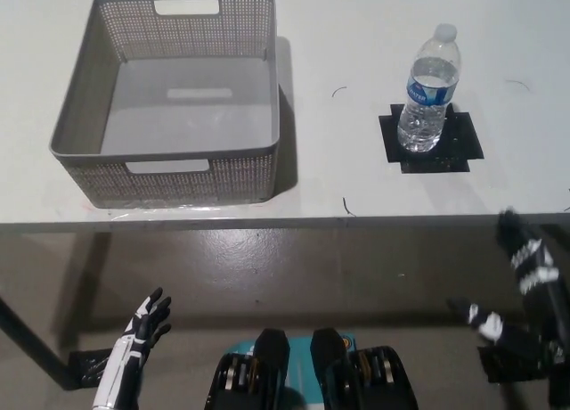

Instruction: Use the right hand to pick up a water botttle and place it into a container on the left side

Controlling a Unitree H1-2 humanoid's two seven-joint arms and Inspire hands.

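Clear glossy plastic bottle [430,94]; matt perforated basket [258,174].

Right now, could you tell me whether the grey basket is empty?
Empty: the grey basket shows only its bare floor, and the water bottle stands upright on the black mat to its right.

water bottle [429,89], blue label, print too small to read

A white table [356,178] carries a grey perforated basket [169,174] on the left and, well apart on the right, a black square mat [459,147] with a water bottle [429,89] standing upright on it.
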